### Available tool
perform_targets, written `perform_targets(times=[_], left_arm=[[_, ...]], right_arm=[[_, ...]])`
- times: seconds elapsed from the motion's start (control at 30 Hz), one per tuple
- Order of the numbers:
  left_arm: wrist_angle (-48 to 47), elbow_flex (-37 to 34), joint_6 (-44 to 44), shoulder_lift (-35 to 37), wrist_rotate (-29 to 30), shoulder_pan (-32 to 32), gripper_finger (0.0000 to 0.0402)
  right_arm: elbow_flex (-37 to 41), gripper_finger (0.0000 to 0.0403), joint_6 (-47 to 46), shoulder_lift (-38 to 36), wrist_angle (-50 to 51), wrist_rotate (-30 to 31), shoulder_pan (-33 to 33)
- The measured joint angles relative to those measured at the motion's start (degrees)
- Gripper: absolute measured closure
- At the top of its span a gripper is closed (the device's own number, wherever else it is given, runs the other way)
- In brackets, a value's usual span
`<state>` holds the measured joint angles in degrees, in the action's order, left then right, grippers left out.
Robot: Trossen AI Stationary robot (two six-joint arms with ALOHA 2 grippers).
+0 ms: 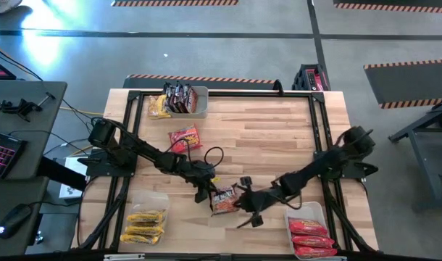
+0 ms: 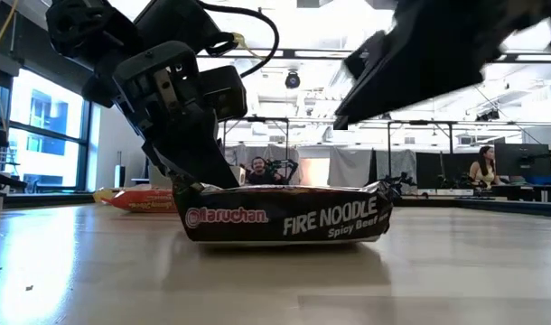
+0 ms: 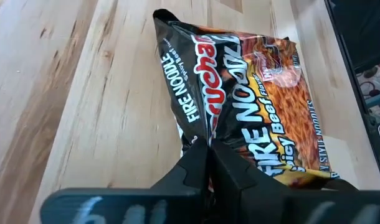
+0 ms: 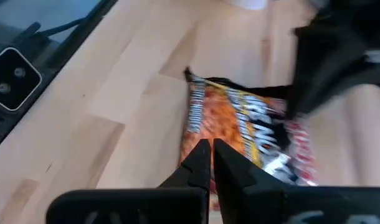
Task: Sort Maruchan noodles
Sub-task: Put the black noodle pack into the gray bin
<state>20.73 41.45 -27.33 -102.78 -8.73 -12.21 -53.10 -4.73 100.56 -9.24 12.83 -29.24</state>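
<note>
left tool [image 3: 209,163] pinching dark fire noodle packet [image 3: 252,106] on wooden table [image 1: 272,138]

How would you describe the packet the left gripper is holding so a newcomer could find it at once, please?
On the wooden table, look at the near edge, between the two arms. There the left gripper pinches a dark packet marked Fire Noodle Spicy Beef, the only one lying outside the bins besides a red and a yellow packet farther back.

Two black jointed arms, matte finish.
Left arm [image 1: 145,151] carries a looping black cable [image 1: 214,154]; right arm [image 1: 330,163] has blocky housings.
</note>
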Motion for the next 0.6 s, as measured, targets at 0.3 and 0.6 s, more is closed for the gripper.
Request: perform_targets(times=[0.3, 0.6], left_arm=[[-0.3, -0.1, 0.4, 0.8, 0.2, -0.1, 0.0401], [-3.5, -0.1, 3.0, 9.1, 3.0, -0.2, 0.0401]], right_arm=[[9.8, 0.0403, -9.4, -7.5, -3.1, 12.4, -4.4], [24.0, 0.0373, -29.0, -7.6, -27.1, 7.7, 1.4]])
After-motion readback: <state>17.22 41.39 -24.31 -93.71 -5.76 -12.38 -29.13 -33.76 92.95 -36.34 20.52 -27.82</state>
